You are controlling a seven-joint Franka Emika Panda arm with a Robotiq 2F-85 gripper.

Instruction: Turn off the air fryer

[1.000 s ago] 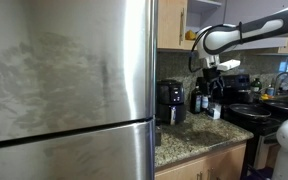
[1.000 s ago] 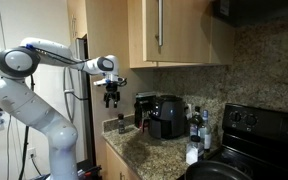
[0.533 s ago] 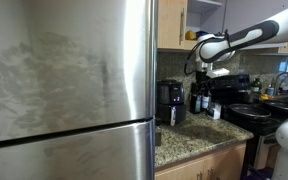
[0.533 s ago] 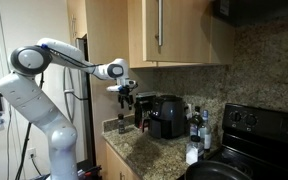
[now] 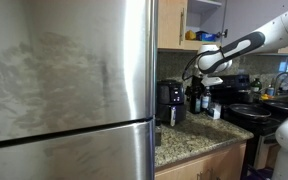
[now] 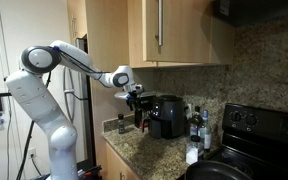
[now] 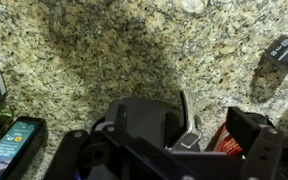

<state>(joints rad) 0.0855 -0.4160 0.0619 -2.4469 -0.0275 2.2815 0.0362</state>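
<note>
The air fryer (image 5: 171, 100) is a glossy black rounded box standing on the granite counter against the wall; it also shows in an exterior view (image 6: 165, 115). My gripper (image 6: 136, 99) hangs just beside and slightly above the air fryer's upper corner, apart from it; it also shows in an exterior view (image 5: 200, 82). In the wrist view the gripper (image 7: 159, 138) looks open and empty, its fingers spread over a dark rounded object (image 7: 142, 118) on the counter below. I cannot tell whether that object is the air fryer.
A large steel fridge (image 5: 69, 90) fills the near side. Dark bottles (image 6: 194, 122) and a black stove (image 6: 254, 125) stand past the air fryer. A small jar (image 6: 122, 123) sits on the granite counter (image 7: 104, 50). Wall cabinets (image 6: 169, 30) hang overhead.
The arm has stretched out toward the air fryer, carrying the gripper closer to it and a little lower. The gripper's opening has not visibly changed.
</note>
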